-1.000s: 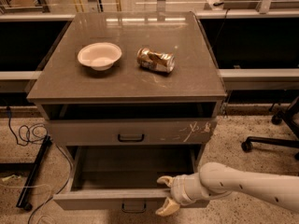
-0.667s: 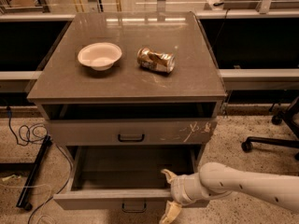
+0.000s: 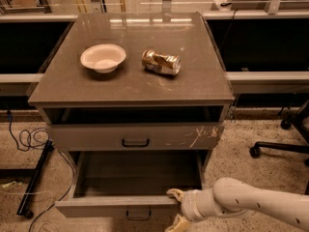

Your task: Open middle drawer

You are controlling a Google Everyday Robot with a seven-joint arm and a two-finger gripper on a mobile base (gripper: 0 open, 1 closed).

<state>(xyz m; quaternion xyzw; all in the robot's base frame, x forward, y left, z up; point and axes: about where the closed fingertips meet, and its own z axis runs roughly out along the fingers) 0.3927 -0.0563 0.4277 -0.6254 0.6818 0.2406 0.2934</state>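
The middle drawer is pulled out at the bottom of the camera view. Its front is plain grey with a small dark bar handle, and its deep grey interior looks empty. My gripper reaches in from the lower right, at the right end of that drawer's front. One finger sits at the front's top edge and the other hangs below it, so the fingers are spread apart. Above is the taller drawer with white scratches, which is closed.
On the cabinet top stand a white bowl and a crushed can. An open slot lies under the top. Cables and a black stand leg are at the left. A chair base is at the right.
My gripper has shifted slightly lower along the right end of the drawer front, with its fingers a little closer together. The drawer stays pulled out about the same.
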